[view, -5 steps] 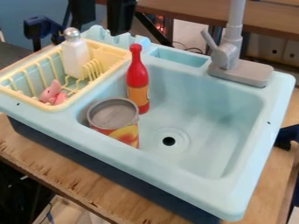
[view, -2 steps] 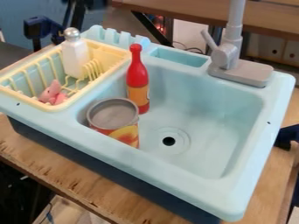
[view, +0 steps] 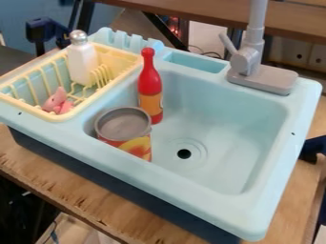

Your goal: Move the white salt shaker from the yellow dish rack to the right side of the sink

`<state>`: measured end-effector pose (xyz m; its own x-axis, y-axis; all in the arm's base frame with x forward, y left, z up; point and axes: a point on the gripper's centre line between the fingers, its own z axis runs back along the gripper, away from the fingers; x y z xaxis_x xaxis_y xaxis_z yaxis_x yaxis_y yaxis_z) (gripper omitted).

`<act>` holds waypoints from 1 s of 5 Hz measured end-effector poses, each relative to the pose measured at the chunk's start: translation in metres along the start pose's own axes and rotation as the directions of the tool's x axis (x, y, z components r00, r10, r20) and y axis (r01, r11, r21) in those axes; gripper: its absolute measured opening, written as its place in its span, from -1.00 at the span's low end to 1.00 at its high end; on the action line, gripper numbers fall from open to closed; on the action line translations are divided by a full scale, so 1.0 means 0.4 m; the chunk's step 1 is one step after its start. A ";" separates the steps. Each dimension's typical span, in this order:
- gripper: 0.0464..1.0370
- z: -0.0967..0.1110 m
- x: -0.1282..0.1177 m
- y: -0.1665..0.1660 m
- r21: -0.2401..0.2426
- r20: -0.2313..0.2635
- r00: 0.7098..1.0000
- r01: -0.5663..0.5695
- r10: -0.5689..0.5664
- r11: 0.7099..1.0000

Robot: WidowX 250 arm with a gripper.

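A red bottle (view: 150, 88) with an orange label stands upright in the left part of the light blue sink (view: 267, 190). Just in front of it, an open can (view: 127, 133) with a grey inside and a red and yellow side rests against the basin's left end. The yellow dish rack (view: 76, 112) on the left holds a white shaker (view: 82, 62) with a metal top, upright at its back. Small pink toy pieces (view: 57, 101) lie near the rack's front.
A grey faucet (view: 261, 78) rises from the sink's back right edge. Dark blue clamps (view: 312, 148) show at the right edge and at the upper left (view: 47, 31). The sink sits on a wooden table (view: 57, 186), whose front edge runs below it.
The black gripper at the top, behind the rack, has moved out of view. The bottle, can, shaker and pink pieces have stayed put.
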<state>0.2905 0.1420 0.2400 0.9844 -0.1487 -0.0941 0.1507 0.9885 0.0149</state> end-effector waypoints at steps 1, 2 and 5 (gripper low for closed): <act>0.93 -0.039 0.005 0.059 0.002 -0.054 0.998 -0.045 0.045 0.999; 0.93 -0.067 0.011 0.093 -0.006 -0.068 0.995 -0.078 0.077 0.997; 0.93 -0.127 0.087 0.101 0.008 -0.035 0.998 -0.045 0.045 0.999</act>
<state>0.3264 0.1781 0.1868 0.9864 -0.1025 -0.1285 0.1069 0.9939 0.0276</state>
